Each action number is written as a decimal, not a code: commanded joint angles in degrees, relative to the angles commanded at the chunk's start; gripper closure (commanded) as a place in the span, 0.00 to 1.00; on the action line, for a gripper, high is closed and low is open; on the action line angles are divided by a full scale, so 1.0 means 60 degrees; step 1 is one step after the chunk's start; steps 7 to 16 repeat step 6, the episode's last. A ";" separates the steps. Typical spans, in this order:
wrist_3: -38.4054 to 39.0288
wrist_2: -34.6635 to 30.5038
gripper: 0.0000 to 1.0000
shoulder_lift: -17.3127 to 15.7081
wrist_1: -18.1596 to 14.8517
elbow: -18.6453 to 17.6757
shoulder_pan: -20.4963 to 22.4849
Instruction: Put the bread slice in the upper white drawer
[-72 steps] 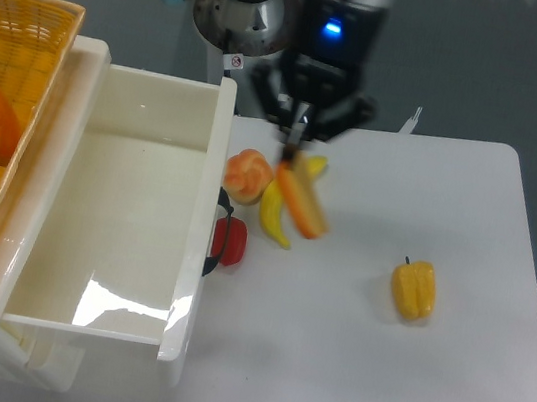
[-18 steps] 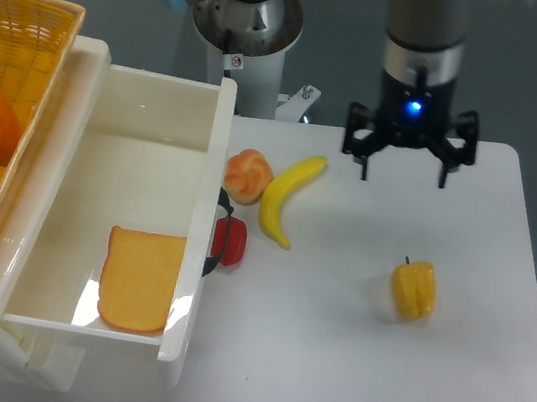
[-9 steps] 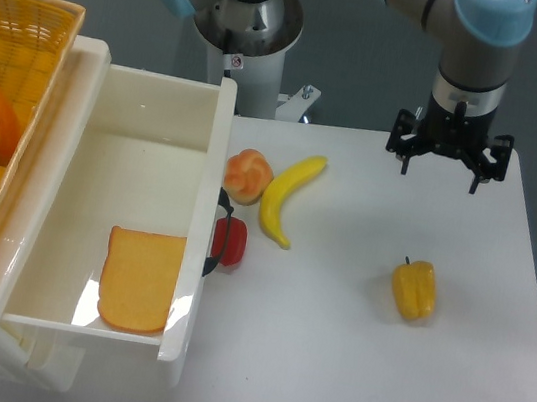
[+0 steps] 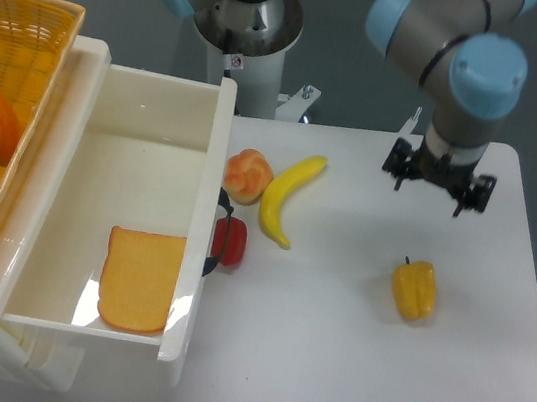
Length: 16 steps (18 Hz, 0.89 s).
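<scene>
The bread slice [image 4: 140, 281] lies flat inside the upper white drawer [image 4: 123, 129], near its front right corner. The drawer is pulled open at the left. My gripper [image 4: 436, 189] is open and empty. It hangs over the right part of the table, far from the drawer and above the yellow bell pepper [image 4: 414, 291].
A banana [image 4: 284, 199], a round orange-pink toy [image 4: 248, 175] and a red toy [image 4: 232, 242] lie just right of the drawer by its black handle [image 4: 217, 235]. A yellow wicker basket [image 4: 0, 90] with food stands at the far left. The arm's base [image 4: 244, 24] is behind.
The bread slice, held over the banana four seconds ago, now lies in the drawer. The open gripper has moved right across the table and turned over the last few seconds.
</scene>
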<state>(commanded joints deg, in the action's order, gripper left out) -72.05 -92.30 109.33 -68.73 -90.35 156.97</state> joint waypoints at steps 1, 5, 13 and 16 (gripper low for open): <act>-0.0337 0.0132 0.00 0.0044 0.0015 0.0000 -0.0015; -0.0955 0.0163 0.00 0.0059 0.0000 -0.0058 0.0073; -0.0970 0.0207 0.00 0.0059 0.0000 -0.0058 0.0102; -0.0970 0.0207 0.00 0.0059 0.0000 -0.0058 0.0102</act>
